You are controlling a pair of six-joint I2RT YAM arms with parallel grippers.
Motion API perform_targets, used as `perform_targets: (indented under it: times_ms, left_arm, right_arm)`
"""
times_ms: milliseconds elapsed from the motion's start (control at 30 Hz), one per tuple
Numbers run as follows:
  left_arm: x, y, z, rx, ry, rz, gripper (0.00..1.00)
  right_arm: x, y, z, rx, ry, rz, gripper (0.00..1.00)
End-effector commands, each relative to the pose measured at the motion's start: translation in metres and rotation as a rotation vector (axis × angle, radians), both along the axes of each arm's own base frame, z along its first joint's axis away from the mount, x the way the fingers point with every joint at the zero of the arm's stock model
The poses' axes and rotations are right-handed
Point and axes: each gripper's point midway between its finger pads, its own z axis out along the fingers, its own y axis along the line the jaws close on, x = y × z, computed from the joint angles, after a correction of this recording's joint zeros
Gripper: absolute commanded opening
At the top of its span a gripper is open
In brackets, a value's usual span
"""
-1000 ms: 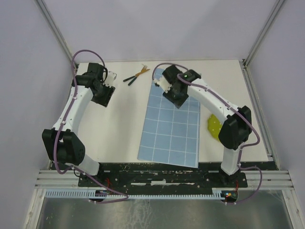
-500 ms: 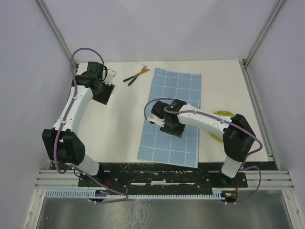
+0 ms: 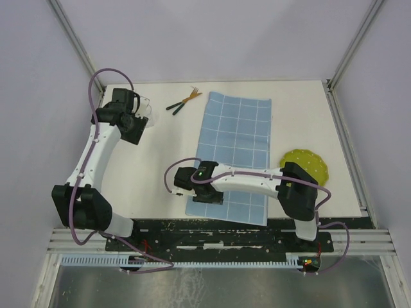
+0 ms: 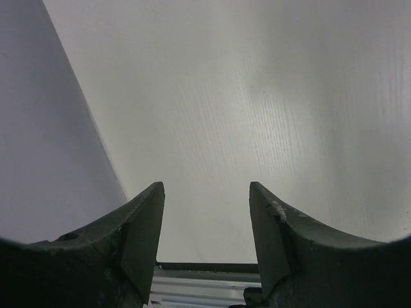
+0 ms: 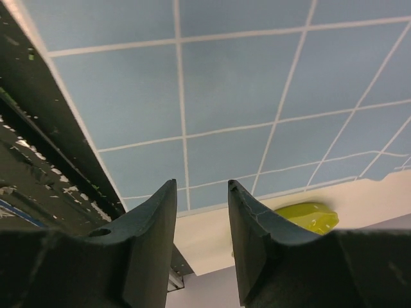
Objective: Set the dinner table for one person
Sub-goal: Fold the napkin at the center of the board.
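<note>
The off-white dinner table (image 3: 154, 160) holds a light-blue gridded cloth (image 3: 234, 138) lying flat in the middle. A yellow-green plate (image 3: 307, 165) sits to its right and also shows in the right wrist view (image 5: 308, 217). A dark-handled fork and knife (image 3: 185, 101) lie at the far edge. My right gripper (image 3: 209, 194) hovers low over the cloth's near-left corner (image 5: 257, 83), with the jaws slightly apart and empty (image 5: 202, 186). My left gripper (image 3: 135, 130) is open and empty over bare table (image 4: 257, 96) at the far left (image 4: 205, 192).
A black base rail (image 3: 218, 231) runs along the near edge and shows in the right wrist view (image 5: 38, 147). Grey walls with metal posts (image 3: 74, 38) enclose the table. The right forearm (image 3: 257, 183) lies across the cloth's near end.
My right gripper has swept from the middle of the cloth's far half to its near-left corner. The plate is now less covered by the arm. My left gripper has shifted slightly left.
</note>
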Motion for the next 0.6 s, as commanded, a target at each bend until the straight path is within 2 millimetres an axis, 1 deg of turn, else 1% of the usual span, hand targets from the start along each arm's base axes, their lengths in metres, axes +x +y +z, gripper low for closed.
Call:
perform_targets:
  times_ms: [0,133,300,433,567]
  left_arm:
    - [0.002,0.014,0.017,-0.002,-0.084,0.045,0.63]
    - [-0.004,0.014,0.008,-0.029,-0.072,0.058,0.65]
    - [-0.008,0.014,0.002,-0.033,-0.069,0.066,0.65]
    - [-0.006,0.013,0.008,-0.047,-0.086,0.073,0.65]
    - [-0.008,0.011,0.015,-0.06,-0.103,0.067,0.65]
  right_arm:
    - [-0.011,0.008,-0.002,-0.005,-0.031,0.023,0.46]
    - [-0.024,0.007,-0.005,-0.022,-0.025,0.053,0.47]
    - [-0.033,0.001,-0.017,-0.063,-0.043,0.087,0.49]
    - [-0.043,0.004,-0.025,-0.07,-0.049,0.092,0.5]
    - [-0.06,0.016,-0.032,-0.052,-0.054,0.104,0.5]
